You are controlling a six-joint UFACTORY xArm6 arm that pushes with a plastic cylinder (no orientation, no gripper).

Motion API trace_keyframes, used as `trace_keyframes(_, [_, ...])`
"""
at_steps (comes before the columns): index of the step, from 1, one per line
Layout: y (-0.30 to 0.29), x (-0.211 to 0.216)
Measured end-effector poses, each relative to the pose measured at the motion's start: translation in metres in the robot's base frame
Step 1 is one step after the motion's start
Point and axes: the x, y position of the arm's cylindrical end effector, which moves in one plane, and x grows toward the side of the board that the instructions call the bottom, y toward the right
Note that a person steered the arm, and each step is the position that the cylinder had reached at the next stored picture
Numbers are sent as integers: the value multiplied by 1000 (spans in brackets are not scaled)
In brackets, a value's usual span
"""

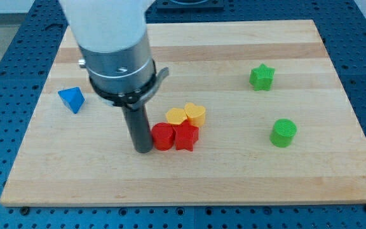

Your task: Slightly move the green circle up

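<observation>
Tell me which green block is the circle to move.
The round green cylinder block, at the view's right, below the green star block; it has a smooth round outline, no points.

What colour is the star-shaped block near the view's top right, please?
Green; the star block shows clearly in the camera view.

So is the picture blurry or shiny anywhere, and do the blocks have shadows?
In the camera view, the blocks look sharp: the green circle and green star have crisp edges and only small soft shadows. The board is evenly lit, with no strong glare. The big pale arm housing at the view's top looks slightly soft. My tip sits just left of the red circle.
</observation>
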Motion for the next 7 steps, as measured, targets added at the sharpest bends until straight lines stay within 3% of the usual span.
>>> trace_keyframes(2, [7,1])
trace_keyframes(3, [0,29])
trace_keyframes(4, [16,86])
trace_keyframes(5, [96,77])
trace_keyframes(7, [241,6])
